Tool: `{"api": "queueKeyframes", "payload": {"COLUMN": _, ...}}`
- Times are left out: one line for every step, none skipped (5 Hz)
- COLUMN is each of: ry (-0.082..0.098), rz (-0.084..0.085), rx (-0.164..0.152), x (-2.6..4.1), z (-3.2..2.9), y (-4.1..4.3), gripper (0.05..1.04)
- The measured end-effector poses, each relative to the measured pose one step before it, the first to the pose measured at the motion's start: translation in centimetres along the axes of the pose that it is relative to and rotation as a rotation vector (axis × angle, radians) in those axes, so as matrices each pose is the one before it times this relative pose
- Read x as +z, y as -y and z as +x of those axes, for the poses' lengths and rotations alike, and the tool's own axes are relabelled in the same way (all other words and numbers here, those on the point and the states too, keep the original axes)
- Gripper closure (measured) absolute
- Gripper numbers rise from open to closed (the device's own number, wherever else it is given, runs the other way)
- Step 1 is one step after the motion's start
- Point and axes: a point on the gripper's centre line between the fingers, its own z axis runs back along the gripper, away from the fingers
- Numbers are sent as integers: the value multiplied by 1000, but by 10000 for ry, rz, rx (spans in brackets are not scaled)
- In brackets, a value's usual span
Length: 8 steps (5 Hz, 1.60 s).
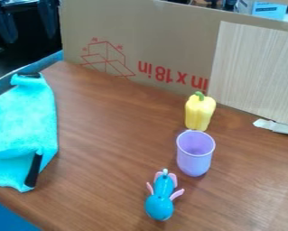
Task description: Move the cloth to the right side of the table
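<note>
Black gripper [30, 38] hangs at the upper left, its fingers spread wide.

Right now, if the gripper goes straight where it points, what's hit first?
Probably the cloth, below the gripper in the camera view. Depth is unclear; the blue edge behind it could come first.

One each: cloth [26, 119], cup [195, 155], pepper [199, 113], toy [161, 198] (I think).
</note>
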Motion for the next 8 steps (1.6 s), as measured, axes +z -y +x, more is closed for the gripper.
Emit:
{"api": "queueKeyframes", "payload": {"ry": -289, "rz": 31, "rx": 31, "x": -1066, "z": -79, "y": -139, "gripper": 83}}
{"api": "queueKeyframes", "payload": {"ry": 149, "rz": 466, "rx": -43, "x": -1180, "z": -51, "y": -1454, "gripper": 83}}
{"api": "queueKeyframes", "payload": {"ry": 282, "rz": 287, "rx": 142, "x": -766, "z": 146, "y": -1896, "gripper": 83}}
{"api": "queueKeyframes", "payload": {"ry": 128, "rz": 220, "rx": -396, "x": -2188, "z": 82, "y": -2110, "gripper": 83}}
{"api": "queueKeyframes", "payload": {"ry": -98, "rz": -71, "rx": 55, "x": -2519, "z": -8, "y": -1501, "gripper": 83}}
{"api": "queueKeyframes", "payload": {"ry": -153, "rz": -398, "rx": -28, "x": -2578, "z": -38, "y": -1093, "gripper": 83}}
{"api": "queueKeyframes", "payload": {"ry": 110, "rz": -413, "rx": -17, "x": -2431, "z": -253, "y": -787, "gripper": 83}}
{"api": "queueKeyframes", "payload": {"ry": 259, "rz": 79, "rx": -60, "x": -1397, "z": -15, "y": -965, "gripper": 83}}
